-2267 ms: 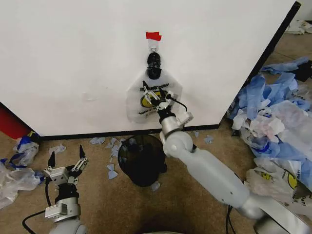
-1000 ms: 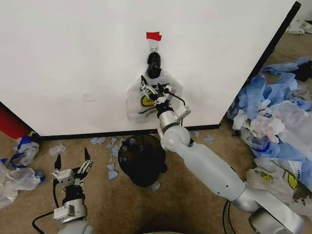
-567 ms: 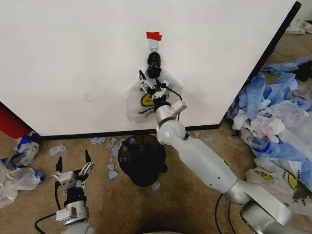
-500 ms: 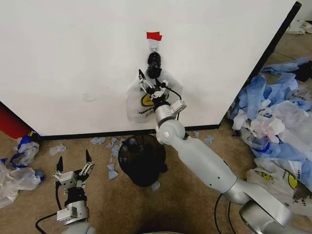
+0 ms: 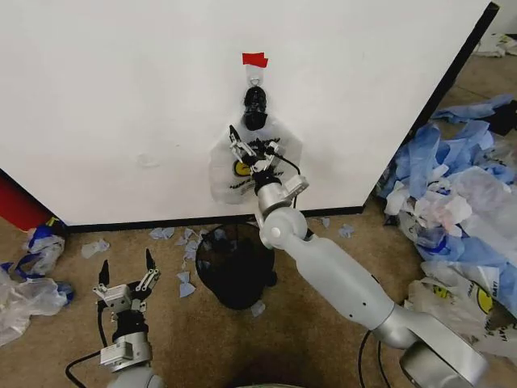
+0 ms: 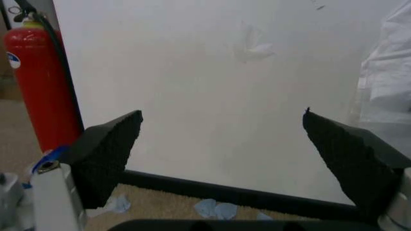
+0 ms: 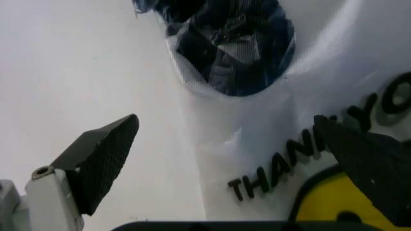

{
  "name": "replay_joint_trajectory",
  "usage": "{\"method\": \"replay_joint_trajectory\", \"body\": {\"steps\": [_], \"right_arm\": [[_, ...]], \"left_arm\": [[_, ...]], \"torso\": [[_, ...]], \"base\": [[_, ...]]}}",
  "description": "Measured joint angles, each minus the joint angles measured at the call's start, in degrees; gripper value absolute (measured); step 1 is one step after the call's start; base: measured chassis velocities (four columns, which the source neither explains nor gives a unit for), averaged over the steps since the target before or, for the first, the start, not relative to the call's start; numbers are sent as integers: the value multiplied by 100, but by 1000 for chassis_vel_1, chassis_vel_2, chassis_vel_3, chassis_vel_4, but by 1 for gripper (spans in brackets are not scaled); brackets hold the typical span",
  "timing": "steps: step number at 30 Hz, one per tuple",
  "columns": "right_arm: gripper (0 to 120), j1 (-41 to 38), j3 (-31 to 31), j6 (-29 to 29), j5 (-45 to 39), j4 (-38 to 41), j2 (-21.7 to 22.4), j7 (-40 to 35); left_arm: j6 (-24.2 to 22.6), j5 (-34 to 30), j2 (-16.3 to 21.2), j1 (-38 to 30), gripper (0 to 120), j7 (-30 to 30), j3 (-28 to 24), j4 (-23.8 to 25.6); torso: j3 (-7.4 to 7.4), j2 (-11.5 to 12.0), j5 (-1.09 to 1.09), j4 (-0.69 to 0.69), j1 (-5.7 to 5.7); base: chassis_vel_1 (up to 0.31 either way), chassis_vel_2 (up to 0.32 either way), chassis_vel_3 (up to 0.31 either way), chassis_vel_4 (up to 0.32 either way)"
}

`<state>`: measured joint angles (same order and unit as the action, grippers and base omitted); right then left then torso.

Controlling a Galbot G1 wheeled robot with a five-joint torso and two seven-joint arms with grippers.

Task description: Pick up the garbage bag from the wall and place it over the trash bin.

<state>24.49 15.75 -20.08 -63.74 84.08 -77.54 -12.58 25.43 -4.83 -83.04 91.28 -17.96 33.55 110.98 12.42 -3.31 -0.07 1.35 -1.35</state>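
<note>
1. Hanging on the wall (image 5: 121, 97): the garbage bag (image 5: 222, 174), under a small hook (image 5: 255, 79) and a strip of red tape (image 5: 254, 59), its bunched dark top (image 5: 254, 109) just below the hook.
2. Raised against the bag's printed front: the right pincer (image 5: 252, 149), released, fingers spread wide, nothing clamped.
3. Close in the right wrist view: black "THANK YOU" lettering (image 7: 282, 163) and a yellow patch (image 7: 327, 202) between the spread fingertips (image 7: 106, 154).
4. Standing on the floor just below the bag, near the black baseboard (image 5: 161, 222): the trash bin (image 5: 234, 267).
5. Low at the left, well apart from the bag: the left pincer (image 5: 125, 271), released, empty, facing the wall beside a red fire extinguisher (image 6: 38, 86).
</note>
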Motion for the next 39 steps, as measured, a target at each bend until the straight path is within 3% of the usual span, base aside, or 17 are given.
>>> {"method": "replay_joint_trajectory", "body": {"steps": [30,35,39], "right_arm": [[100,-254,-80,-39,-86,-75,-165,74],[86,-249,-85,-55,-86,-82,-209,98],[67,-204,-87,-63,-77,-44,-251,108]], "left_arm": [[182,233,-276,1,98,-12,-84,-211],[213,279,-309,25,98,-53,-88,-231],[222,287,-307,28,98,-72,-73,-233]], "torso": [[0,-1,0,0,0],[0,-1,-1,0,0],[0,-1,0,0,0]], "base": [[0,0,0,0],[0,0,0,0],[0,0,0,0]]}}
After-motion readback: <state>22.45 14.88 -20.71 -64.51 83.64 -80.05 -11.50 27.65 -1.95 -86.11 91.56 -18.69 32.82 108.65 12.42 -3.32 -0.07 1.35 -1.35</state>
